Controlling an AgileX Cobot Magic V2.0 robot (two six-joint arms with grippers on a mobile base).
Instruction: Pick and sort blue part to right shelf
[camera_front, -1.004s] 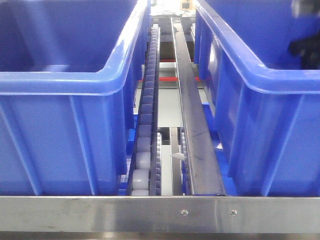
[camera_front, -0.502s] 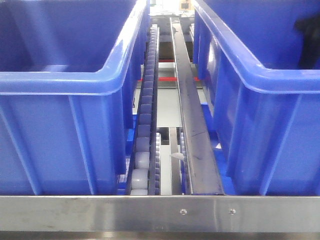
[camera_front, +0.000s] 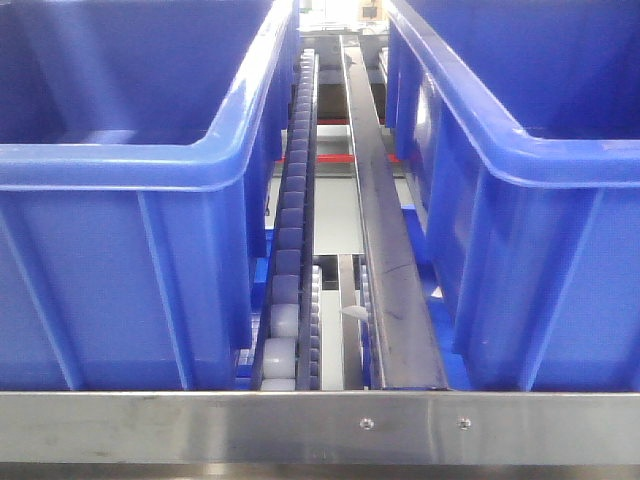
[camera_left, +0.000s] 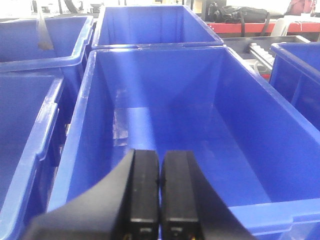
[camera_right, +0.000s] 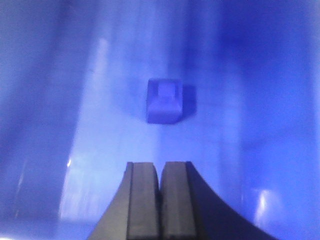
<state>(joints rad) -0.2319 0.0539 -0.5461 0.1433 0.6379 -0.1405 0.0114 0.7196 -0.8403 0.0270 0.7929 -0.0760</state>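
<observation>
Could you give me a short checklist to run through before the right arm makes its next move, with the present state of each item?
1. Blue part released: ok. It lies apart from the right gripper, on a blue floor.
2. Right jaws empty: ok. They stand shut with nothing between them.
3. Left gripper empty: ok. Its jaws are shut over an empty blue bin.
4. Part inside a bin of the right shelf: cannot tell. The right wrist view shows only blue surfaces around it, and the front view shows no part.
5. Retreat path for the right arm: cannot tell. The bin walls are blurred in its wrist view.
</observation>
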